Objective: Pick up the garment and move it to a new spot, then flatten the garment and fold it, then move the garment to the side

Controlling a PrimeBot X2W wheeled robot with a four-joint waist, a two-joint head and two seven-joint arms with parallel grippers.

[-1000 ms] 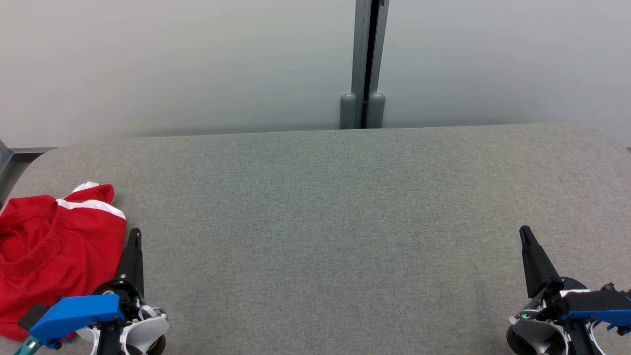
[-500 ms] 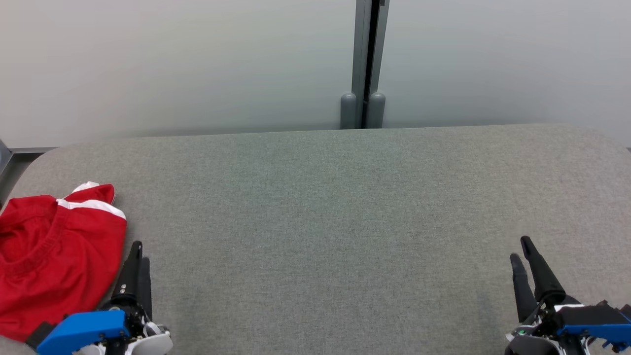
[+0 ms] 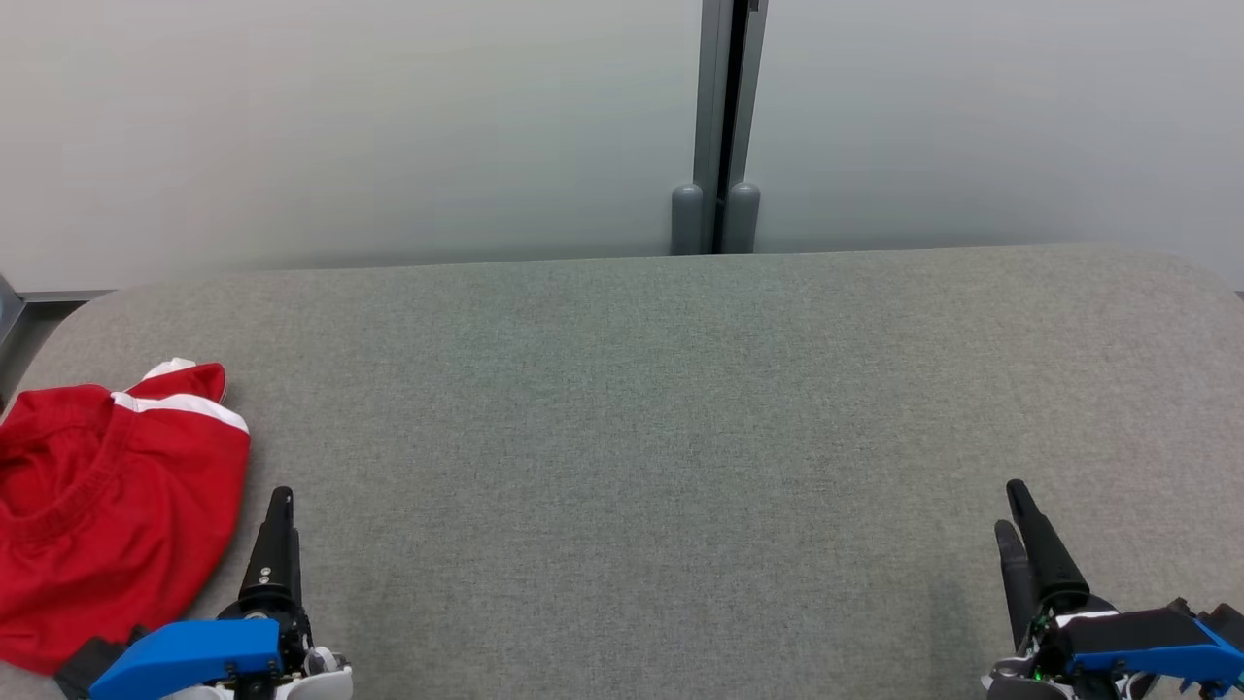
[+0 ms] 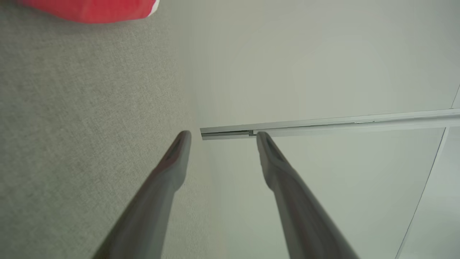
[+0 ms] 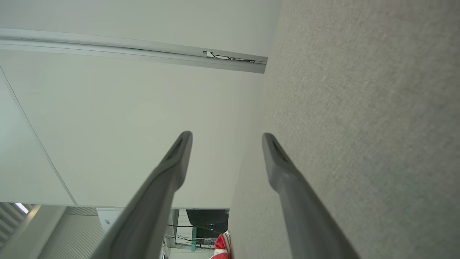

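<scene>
Left gripper [image 3: 280, 498]: I have it at the lower left of the head view, low over the table, pointing away from me.
Left grip: apart. In the left wrist view I see its two fingers [image 4: 169, 172] with a clear gap and nothing between them.
Left housing [image 3: 185, 651]: blue. In the picture it overlaps the garment's near corner, and I cannot tell whether they touch.
Right gripper [image 3: 1008, 507]: lower right of the head view, also pointing away, well apart from the left one.
Right grip: apart and empty. The right wrist view shows a plain gap between both fingers, with wall on one side and table on the other.
Garment [image 3: 107, 506]: red with a white band, lying bunched at the table's left end, just beside the left gripper on its outer side. Its ribbed neckline faces up and the picture's left edge cuts it off. Neither gripper holds it.
Red scrap [image 5: 222, 248]: a red and white bit at the bottom of the right wrist view, by the table's far rim. I cannot tell for sure that it is the garment.
Table [image 3: 632, 437]: grey woven cloth top with rounded corners.
Wall [image 3: 340, 126]: pale panels right behind the table.
Post [image 3: 724, 117]: grey upright strip between the panels, with two rounded feet at the table's back edge.
</scene>
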